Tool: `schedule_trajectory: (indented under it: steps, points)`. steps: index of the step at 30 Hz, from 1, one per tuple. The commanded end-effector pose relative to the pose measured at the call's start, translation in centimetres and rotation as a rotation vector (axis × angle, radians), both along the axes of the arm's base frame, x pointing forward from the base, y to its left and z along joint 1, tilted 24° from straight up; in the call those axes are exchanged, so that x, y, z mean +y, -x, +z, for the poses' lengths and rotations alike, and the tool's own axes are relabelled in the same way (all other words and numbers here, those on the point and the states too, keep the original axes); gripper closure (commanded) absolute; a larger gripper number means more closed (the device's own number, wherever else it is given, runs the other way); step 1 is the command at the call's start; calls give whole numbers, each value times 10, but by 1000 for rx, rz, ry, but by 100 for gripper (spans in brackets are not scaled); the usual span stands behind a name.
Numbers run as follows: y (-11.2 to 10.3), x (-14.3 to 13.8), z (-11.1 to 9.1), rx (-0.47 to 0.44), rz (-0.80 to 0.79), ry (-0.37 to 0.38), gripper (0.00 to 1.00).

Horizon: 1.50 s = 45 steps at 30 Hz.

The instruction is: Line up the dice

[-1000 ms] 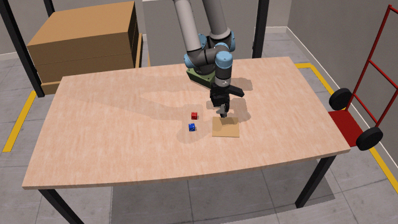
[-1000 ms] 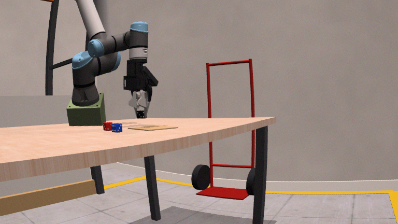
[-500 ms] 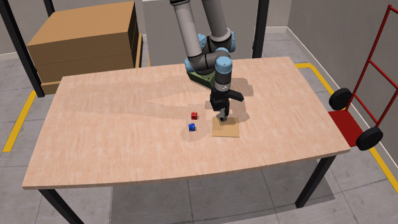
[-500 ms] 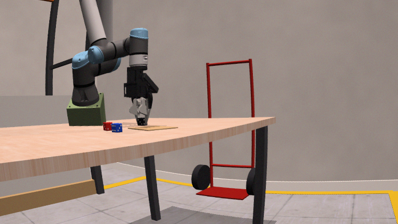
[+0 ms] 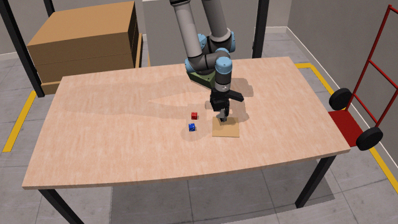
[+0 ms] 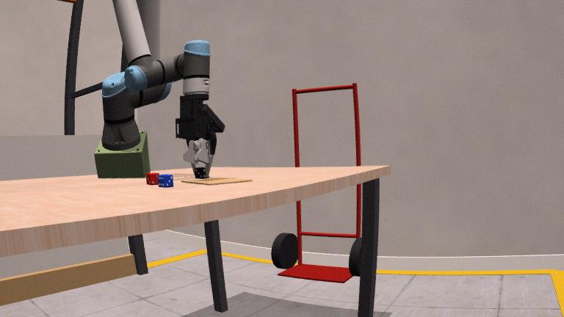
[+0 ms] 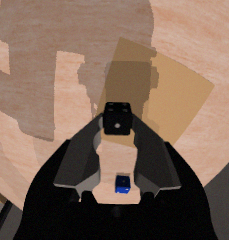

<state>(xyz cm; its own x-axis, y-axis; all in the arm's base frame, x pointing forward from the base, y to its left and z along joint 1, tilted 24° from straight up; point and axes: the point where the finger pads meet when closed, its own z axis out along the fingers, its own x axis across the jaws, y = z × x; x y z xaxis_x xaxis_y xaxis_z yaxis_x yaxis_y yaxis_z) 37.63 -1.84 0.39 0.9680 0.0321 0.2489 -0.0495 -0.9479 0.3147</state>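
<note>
The table [image 5: 117,142] [image 6: 124,208] [image 7: 199,30] has a pale wood top and dark legs. Behind it stands a big grey block [image 5: 164,27] [image 6: 41,155], with stacked boxes [image 5: 82,36] just beside the block in the top view. The arm [image 5: 187,30] [image 6: 132,26] bends up and over, its wrist pointing down toward the table. A red cart [image 5: 361,78] [image 6: 296,130] stands upright on the floor near one end of the table. The arm's green base [image 5: 197,79] [image 6: 121,164] sits near the table's back edge.

The black gripper [image 5: 223,120] [image 6: 201,173] [image 7: 117,114] points down, its fingers clamped on the black die [image 6: 201,172] [image 7: 117,119], over the part of the mat nearest the base. Whether that die touches the mat [image 5: 226,129] [image 6: 233,180] [image 7: 179,90] I cannot tell. The mat is tan, thin and flat on the table.

The red die [image 5: 194,115] [image 6: 152,178] and the blue die [image 5: 191,127] [image 6: 165,180] [image 7: 122,184] both sit flat on the table, off the mat, near each other but apart. Red is nearer the base. Their top numbers are too small to read surely.
</note>
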Motion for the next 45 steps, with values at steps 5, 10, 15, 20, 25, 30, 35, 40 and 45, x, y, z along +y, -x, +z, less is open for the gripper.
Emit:
schedule_trajectory:
  steps: [5, 10, 15, 20, 25, 30, 35, 40, 45]
  points:
    - [0, 0, 0, -1, 0, 0, 90]
    - [0, 0, 0, -1, 0, 0, 90]
    - [0, 0, 0, -1, 0, 0, 90]
    - [0, 0, 0, -1, 0, 0, 90]
    - [0, 0, 0, -1, 0, 0, 90]
    - [-1, 0, -1, -1, 0, 0, 90]
    - [-1, -1, -2, -1, 0, 0, 90]
    - [-1, -1, -3, -1, 0, 0, 90]
    - [-1, -1, -3, -1, 0, 0, 90]
